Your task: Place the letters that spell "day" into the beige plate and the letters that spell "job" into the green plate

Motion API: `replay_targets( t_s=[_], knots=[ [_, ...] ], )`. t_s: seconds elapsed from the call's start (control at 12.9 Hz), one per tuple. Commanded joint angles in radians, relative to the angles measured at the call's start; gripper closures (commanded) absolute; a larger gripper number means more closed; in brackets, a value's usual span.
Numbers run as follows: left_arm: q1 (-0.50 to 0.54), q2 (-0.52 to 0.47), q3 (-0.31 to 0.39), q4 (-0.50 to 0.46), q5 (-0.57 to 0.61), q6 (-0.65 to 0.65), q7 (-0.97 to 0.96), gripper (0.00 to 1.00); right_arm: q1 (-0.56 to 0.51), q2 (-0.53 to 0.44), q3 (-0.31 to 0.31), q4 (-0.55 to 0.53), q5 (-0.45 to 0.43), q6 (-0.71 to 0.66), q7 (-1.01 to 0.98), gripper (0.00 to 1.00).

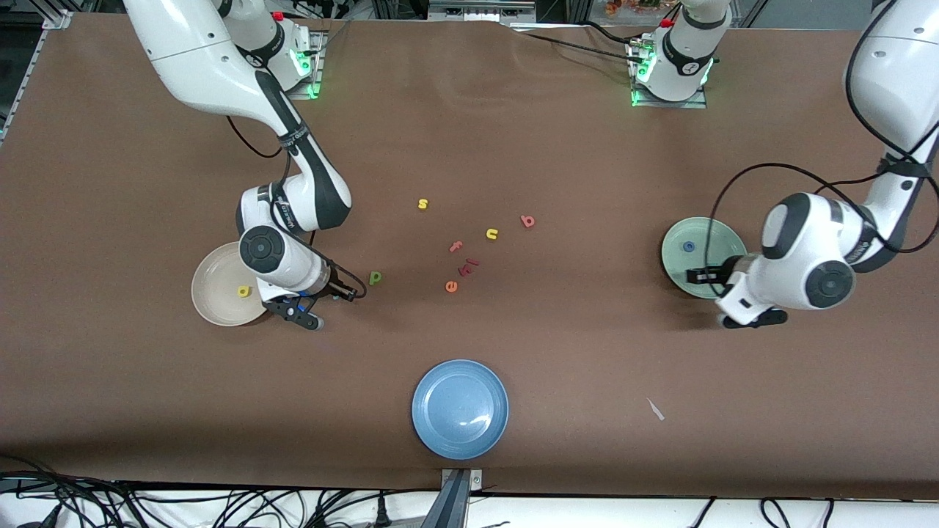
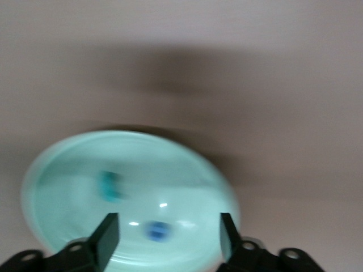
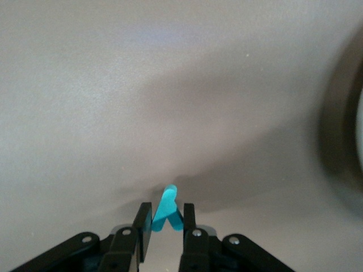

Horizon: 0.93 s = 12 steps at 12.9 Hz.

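Right tool (image 3: 161,226) clamped on teal "y" (image 3: 166,209), low over bench (image 1: 513,147) beside beige plate (image 1: 213,290) at frame's lower left, yellow letter (image 1: 243,291) inside. Left tool (image 2: 168,235) spread wide, empty, above green plate (image 2: 68,164) at frame's right, holding blue "o" (image 2: 159,230) and teal "j" (image 2: 109,187). Green "p" (image 1: 375,277) and red "b" (image 1: 527,221) on bench mid-frame.

You see a yellow letter (image 1: 243,291) in the beige plate (image 1: 213,301) and a blue ring (image 1: 689,247) in the green plate (image 1: 678,242).
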State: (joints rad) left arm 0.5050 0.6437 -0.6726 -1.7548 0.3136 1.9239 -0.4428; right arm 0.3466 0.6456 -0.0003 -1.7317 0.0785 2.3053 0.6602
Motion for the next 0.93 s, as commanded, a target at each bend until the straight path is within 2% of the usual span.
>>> replay_targets(
  t_s=[0.0, 0.16, 0.47, 0.7, 0.85],
  knots=[
    [-0.017, -0.016, -0.131, -0.034, -0.054, -0.007, -0.199, 0.0, -0.001, -0.073, -0.046, -0.023, 0.0, -0.105, -0.167, 0.87],
    [-0.067, -0.016, -0.188, -0.078, -0.065, 0.035, -0.362, 0.0, -0.001, -0.128, -0.078, -0.087, -0.002, -0.104, -0.282, 0.87],
    [-0.23, 0.002, -0.177, -0.166, -0.032, 0.292, -0.699, 0.0, -0.001, -0.201, -0.153, -0.178, -0.003, -0.099, -0.503, 0.87],
    [-0.336, 0.02, -0.137, -0.172, 0.137, 0.297, -1.012, 0.0, -0.001, -0.205, -0.223, -0.195, -0.003, -0.096, -0.704, 0.87],
    [-0.359, 0.063, -0.136, -0.172, 0.166, 0.296, -1.114, 0.0, -0.003, -0.192, -0.26, -0.195, -0.003, -0.095, -0.798, 0.83]
  ],
)
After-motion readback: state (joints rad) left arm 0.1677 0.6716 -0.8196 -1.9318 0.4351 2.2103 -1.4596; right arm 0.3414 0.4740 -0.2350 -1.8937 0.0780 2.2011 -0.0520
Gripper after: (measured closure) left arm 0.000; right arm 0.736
